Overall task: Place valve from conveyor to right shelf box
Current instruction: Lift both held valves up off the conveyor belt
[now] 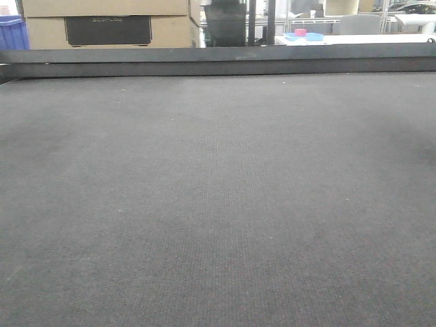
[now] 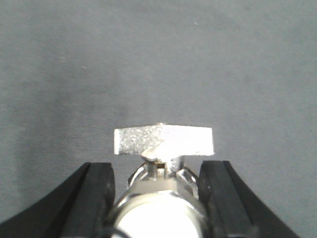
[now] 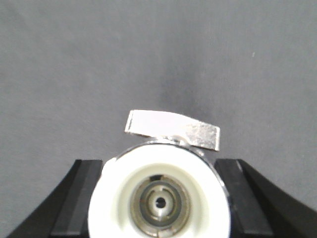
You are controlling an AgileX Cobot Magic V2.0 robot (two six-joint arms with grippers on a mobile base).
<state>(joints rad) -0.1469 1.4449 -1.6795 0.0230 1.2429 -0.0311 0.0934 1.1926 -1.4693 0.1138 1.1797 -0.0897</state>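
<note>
While the front view showed mainly the conveyor, each wrist view had a valve low in centre frame, between the fingers. Left end effector was closed on a valve: body axis running away from the lens, flat handle crosswise, left to right. Right end effector gripped a second valve, white port facing the lens, lever tilted down-right. Shelf box partly seen; right arm judged nearer.
</note>
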